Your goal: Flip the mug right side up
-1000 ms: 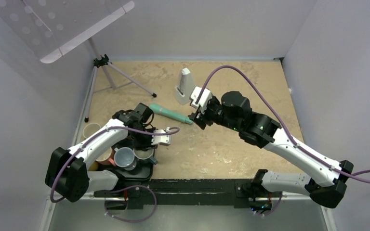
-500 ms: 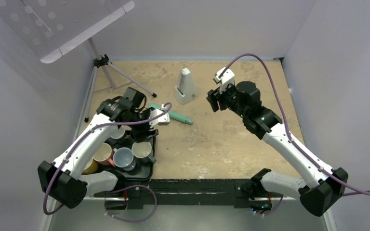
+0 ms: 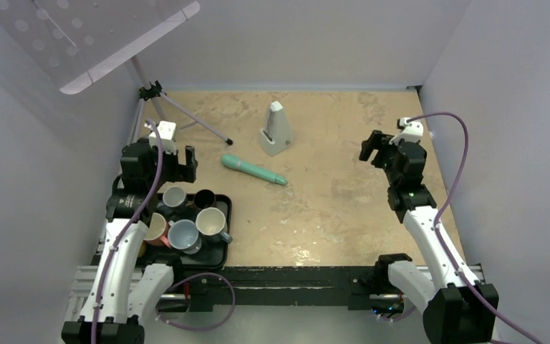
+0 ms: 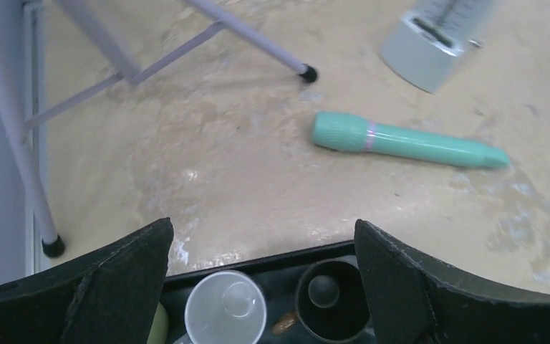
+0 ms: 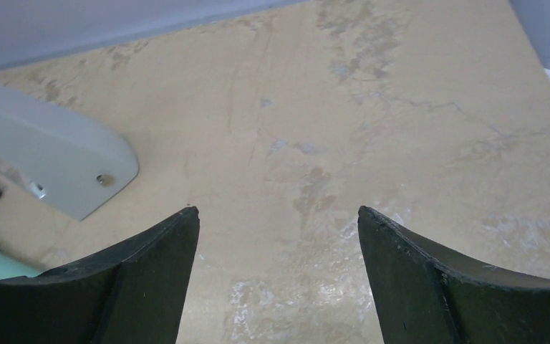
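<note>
Seemingly done: found all mugs [image 3: 211, 222] mouth-up inside black tray [image 3: 215, 254], tabletop's [image 3: 329, 201] near left. Noted left claw [image 4: 261, 228] spread, empty, above tray; right claw [image 5: 278, 213] spread, empty, over tabletop. Judged both still moving but clear.

At least five cups [image 3: 184, 233] on one tray [image 3: 213, 256], one teal pen [image 3: 253, 169], one metronome [image 3: 276, 129], one tripod [image 3: 150, 92].

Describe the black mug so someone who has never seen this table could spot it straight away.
Find the black tray at the near left corner of the table. The black mug stands in the tray's far row, right of a pale translucent cup. It is the only dark cup there, mouth up; its neighbours are pale, pink or yellowish.
</note>
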### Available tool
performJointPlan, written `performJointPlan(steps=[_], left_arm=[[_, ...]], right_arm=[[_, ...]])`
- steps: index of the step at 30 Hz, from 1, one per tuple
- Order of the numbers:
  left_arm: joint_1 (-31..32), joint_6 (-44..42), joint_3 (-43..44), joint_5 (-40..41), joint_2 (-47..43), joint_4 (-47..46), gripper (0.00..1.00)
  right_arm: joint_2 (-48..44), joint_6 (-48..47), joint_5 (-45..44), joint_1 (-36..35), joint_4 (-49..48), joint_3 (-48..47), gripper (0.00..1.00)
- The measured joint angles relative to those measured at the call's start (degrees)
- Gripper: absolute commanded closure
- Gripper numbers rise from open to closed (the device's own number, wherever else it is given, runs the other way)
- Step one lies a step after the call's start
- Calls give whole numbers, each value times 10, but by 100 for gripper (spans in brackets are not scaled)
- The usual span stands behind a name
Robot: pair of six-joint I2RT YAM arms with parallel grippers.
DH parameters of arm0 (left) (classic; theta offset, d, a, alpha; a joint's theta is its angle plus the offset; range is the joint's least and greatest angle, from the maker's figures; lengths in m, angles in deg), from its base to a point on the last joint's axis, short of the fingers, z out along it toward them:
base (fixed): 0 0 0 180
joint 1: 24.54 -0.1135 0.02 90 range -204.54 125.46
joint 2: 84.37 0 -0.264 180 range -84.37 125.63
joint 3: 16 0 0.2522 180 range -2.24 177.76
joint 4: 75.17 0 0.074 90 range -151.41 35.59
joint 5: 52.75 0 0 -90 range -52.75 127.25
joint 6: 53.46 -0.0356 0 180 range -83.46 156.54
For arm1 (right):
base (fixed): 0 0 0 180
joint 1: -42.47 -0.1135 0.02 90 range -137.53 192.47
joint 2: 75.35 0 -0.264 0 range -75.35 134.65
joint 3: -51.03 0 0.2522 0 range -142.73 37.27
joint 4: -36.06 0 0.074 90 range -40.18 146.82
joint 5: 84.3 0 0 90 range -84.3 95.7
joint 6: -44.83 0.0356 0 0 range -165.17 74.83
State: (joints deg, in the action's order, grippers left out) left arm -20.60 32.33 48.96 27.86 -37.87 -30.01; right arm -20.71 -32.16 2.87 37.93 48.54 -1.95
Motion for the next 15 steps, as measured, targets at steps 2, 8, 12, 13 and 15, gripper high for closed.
performJointPlan(steps=[2, 8, 12, 13, 15], left_arm=[[-31, 37, -39, 23, -3, -45, 0], [-109, 81, -154, 43, -8, -155, 0], [-125, 78, -206, 32, -42, -202, 0], [-126, 77, -215, 30, -51, -210, 0], [-129, 76, -229, 29, -64, -224, 0]], right_arm=[[-15, 11, -33, 0, -14, 18, 16], [-90, 37, -133, 0, -81, 82, 9], [-133, 54, -187, 1, -141, 132, 10], [-136, 54, -190, 1, -154, 141, 10], [-136, 54, -196, 1, -173, 154, 11]])
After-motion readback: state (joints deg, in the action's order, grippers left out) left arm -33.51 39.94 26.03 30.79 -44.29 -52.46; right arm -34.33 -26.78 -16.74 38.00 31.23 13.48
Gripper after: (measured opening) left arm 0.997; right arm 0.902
